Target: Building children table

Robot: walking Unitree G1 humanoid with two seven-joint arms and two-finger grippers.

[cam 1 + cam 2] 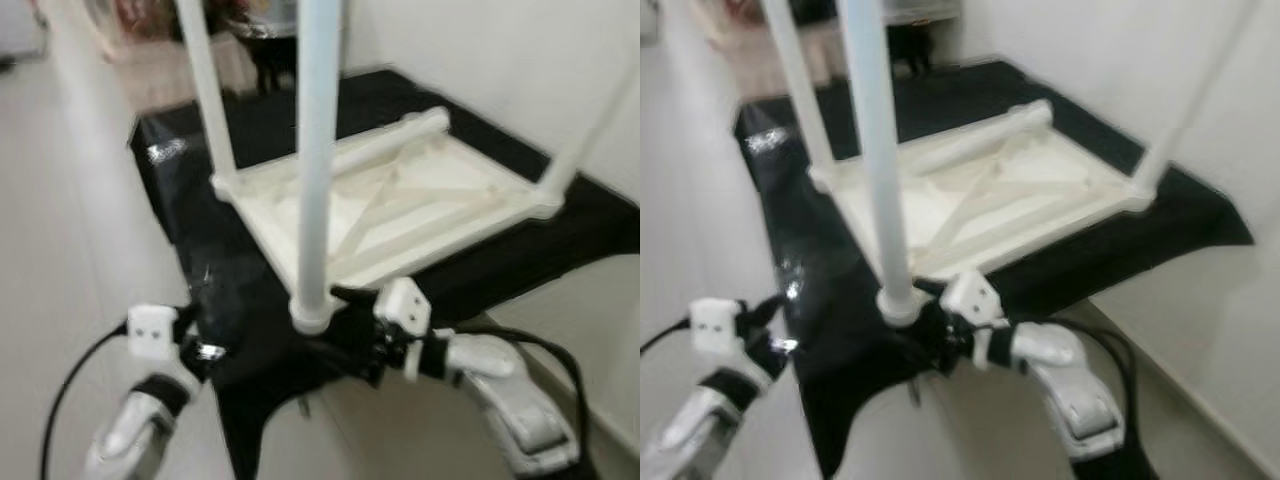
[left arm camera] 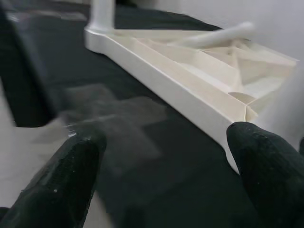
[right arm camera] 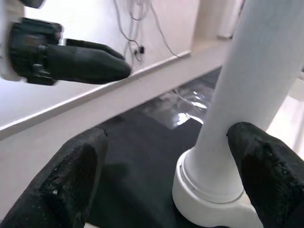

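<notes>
I see the white children's table [image 1: 400, 205] lying upside down on a black cloth [image 1: 250, 330] draped over a raised surface, its ribbed underside facing up beside the pale wall [image 1: 520, 70]. Three legs stand upright at its corners; the nearest leg [image 1: 318, 160] rises from its socket at the corner closest to me, and a fourth, loose leg [image 1: 980, 140] lies across the far side of the frame.

My right gripper [image 3: 164, 178] has its fingers spread wide, one on each side of the nearest leg's base, not touching it. The right wrist view adds the left gripper's black fingers [image 3: 85, 59] pointing in from the far side.

My left gripper [image 2: 168, 178] hovers over the cloth, fingers wide apart, facing the table's long edge. Bare pale floor [image 1: 70, 230] lies open to my left.
</notes>
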